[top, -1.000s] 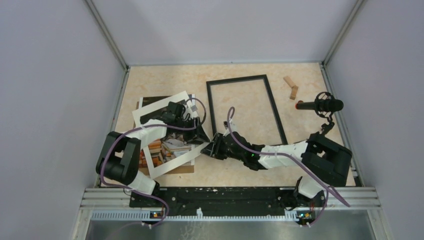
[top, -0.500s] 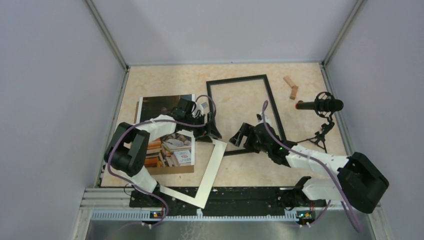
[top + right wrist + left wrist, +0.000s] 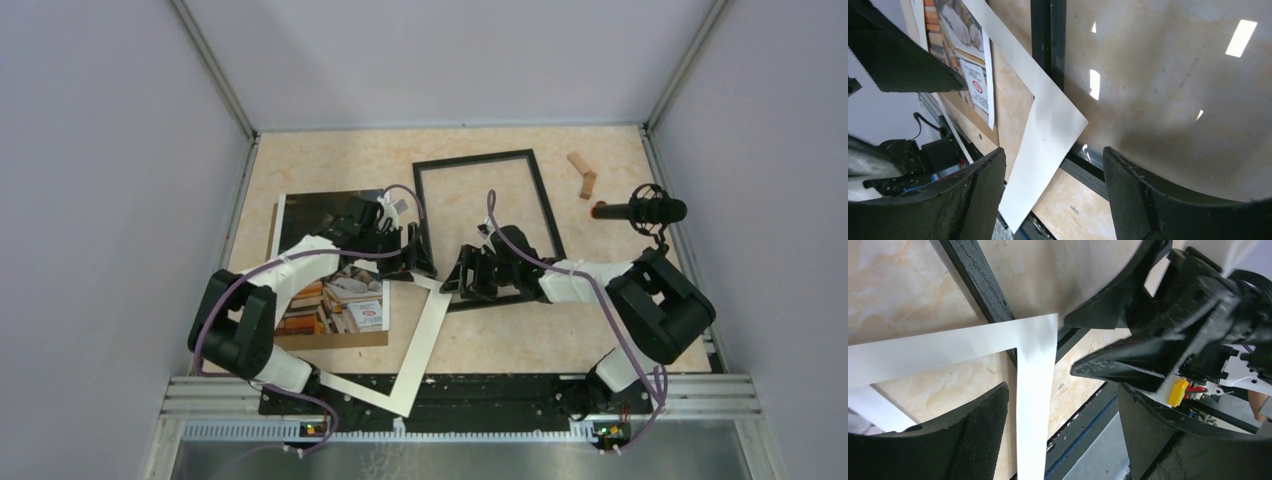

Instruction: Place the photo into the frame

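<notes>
Nearest to me, the metal rail (image 3: pixel 720 385) with both arm bases runs in front of the frame (image 3: pixel 470 157). One corner of the white mat (image 3: pixel 430 340) reaches over this rail. The mat lies slanted on the table (image 3: pixel 330 160), and its far corner covers the near left corner of the frame.

At that corner the two grippers are close to each other. The left gripper (image 3: pixel 422 266) is just left of the frame and the right gripper (image 3: pixel 463 280) is over its near edge. Both have the jaws spread wide and grasp nothing. In each wrist view I see only the corner of the mat below the gap.

The photo (image 3: pixel 305 215) is left of the frame and outside it. It lies flat on a brown backing board (image 3: pixel 350 340), and the left arm crosses above it.

The table is beige with a marble pattern. Inside the frame the surface shines with bright spots of lamp light.

Beyond the far right corner of the frame lie two small wooden blocks (image 3: pixel 582 175). To the right of the frame a black microphone (image 3: pixel 645 211) sits on a small stand. Plain grey walls (image 3: pixel 450 60) close the space behind the frame and on both sides.
</notes>
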Controlling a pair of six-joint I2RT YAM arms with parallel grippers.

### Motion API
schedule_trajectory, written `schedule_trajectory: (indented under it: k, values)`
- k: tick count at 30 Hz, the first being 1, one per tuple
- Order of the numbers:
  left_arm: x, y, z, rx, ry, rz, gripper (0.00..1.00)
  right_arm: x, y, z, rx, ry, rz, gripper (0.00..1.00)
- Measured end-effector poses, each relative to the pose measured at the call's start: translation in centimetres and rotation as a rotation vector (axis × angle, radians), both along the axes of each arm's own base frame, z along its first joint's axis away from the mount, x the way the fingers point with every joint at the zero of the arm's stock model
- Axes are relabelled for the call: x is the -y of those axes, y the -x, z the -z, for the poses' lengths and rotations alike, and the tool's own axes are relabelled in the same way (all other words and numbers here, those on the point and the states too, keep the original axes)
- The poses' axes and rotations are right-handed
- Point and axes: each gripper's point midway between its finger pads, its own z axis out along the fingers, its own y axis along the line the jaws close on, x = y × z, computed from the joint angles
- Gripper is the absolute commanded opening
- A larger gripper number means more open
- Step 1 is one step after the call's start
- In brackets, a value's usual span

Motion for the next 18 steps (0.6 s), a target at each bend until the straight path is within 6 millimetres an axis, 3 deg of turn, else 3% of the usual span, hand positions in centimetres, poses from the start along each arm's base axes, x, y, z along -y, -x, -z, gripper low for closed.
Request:
schedule_trajectory:
  k: [6, 14, 18]
  values:
    - [-0.8, 0.2, -2.5, 0.100, -0.009, -0.006, 0.84, -1.8, -0.5, 0.3, -0.022, -0.094, -0.057, 0.62]
    - [-1.3, 0.6, -3.7, 0.135, -0.015, -0.015, 0.84, -3.8, -0.9, 0.9, -0.084, -0.223, -0.068, 0.19]
    - [-1.7, 0.6, -4.2, 0.153, -0.035, -0.025, 0.84, -4.2, -1.7, 0.1, -0.101, -0.251, -0.052, 0.01]
